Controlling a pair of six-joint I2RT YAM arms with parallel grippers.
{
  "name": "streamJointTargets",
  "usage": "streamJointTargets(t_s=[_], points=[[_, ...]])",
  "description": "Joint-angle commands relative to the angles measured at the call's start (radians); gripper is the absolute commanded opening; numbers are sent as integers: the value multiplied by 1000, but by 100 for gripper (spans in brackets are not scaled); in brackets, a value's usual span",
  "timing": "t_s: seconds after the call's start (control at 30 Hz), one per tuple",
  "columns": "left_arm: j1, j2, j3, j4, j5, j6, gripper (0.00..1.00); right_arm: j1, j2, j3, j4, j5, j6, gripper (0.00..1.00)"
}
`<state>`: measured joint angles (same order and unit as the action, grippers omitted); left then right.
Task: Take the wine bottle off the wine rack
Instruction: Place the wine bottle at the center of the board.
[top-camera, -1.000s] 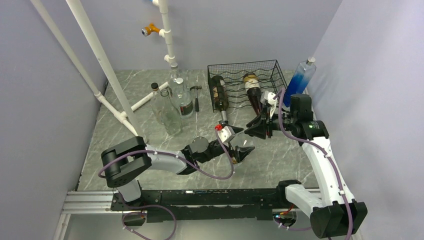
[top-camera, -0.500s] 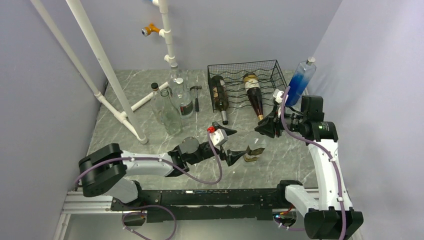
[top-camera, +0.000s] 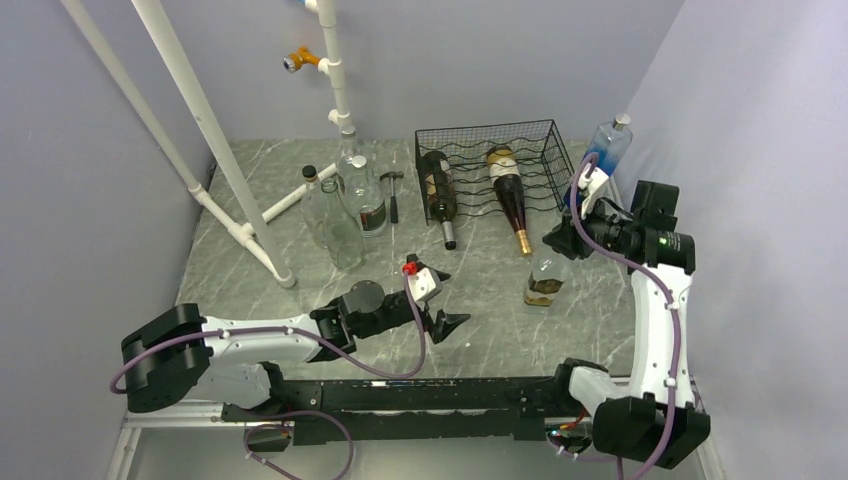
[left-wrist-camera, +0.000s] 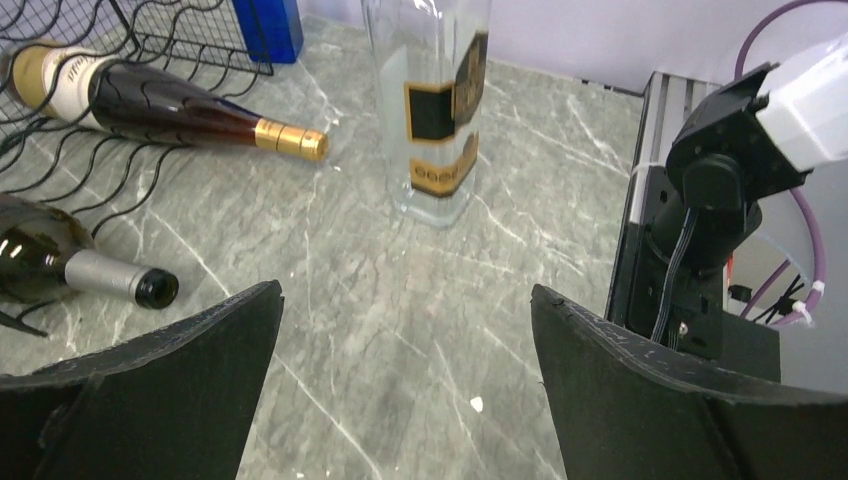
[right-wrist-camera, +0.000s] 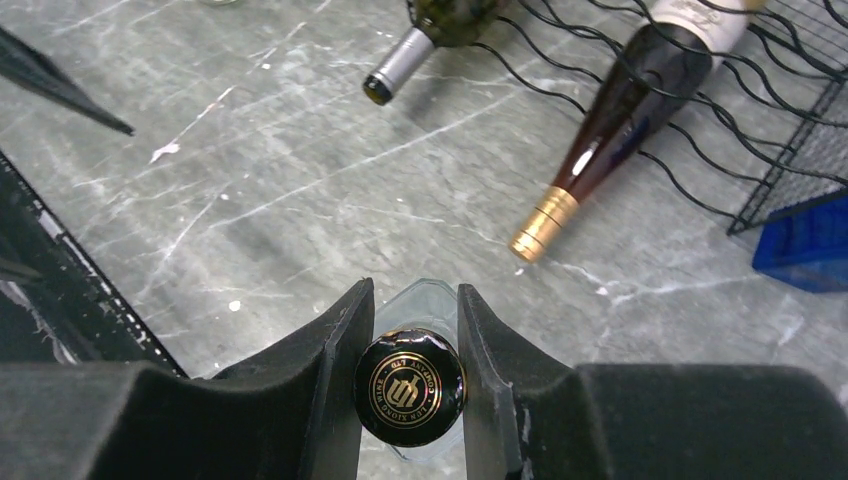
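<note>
Right gripper, clenched from above on the round black cap of a clear square-sided glass bottle. The bottle hangs from the gripper over the grey marbled table, in its right half, between the rack and the near edge.

Black wire box-shaped wine rack, at the far edge, right of centre. Two bottles lie in it with their necks pointing past its near side: a dark brown wine bottle with a gold capsule and a dark green wine bottle with a silver capsule. The clear bottle is therefore off the rack, and probably the one the task concerns.

Left gripper, released, jaws spread wide, well above the table near the middle of the near edge and holding nothing.

Translucent blue bottle with a white cap, at the far right corner, close behind the right wrist.

Hazards:
- The hold is on the cap alone. A tilted release could topple the tall bottle onto the gold neck nearby.
- Carrying the bottle could let the cap slip or turn.
- A wide swing of the right arm could knock the blue bottle.

Markings: a gold emblem ringed with small lettering on the cap, a black-and-gold label on the clear bottle, and a cream label on the brown bottle. The cap's lettering is partly legible: "COMPANY LTD".
</note>
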<state>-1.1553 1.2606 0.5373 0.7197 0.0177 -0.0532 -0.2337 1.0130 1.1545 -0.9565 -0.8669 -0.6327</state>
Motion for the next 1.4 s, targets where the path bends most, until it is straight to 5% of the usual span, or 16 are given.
streamJointTargets(t_s=[0.0,0.5,1.37], points=[[2,-50,-26,-12,-15,-9,99,-52,41,104,92,-23,-34,0],[2,-101,-79,-20,-81,-39,100,-231,250,232,275,-21,5,0],[2,-138,-134,-31,-133,-96,100,-272,506,338,697,86,256,0]])
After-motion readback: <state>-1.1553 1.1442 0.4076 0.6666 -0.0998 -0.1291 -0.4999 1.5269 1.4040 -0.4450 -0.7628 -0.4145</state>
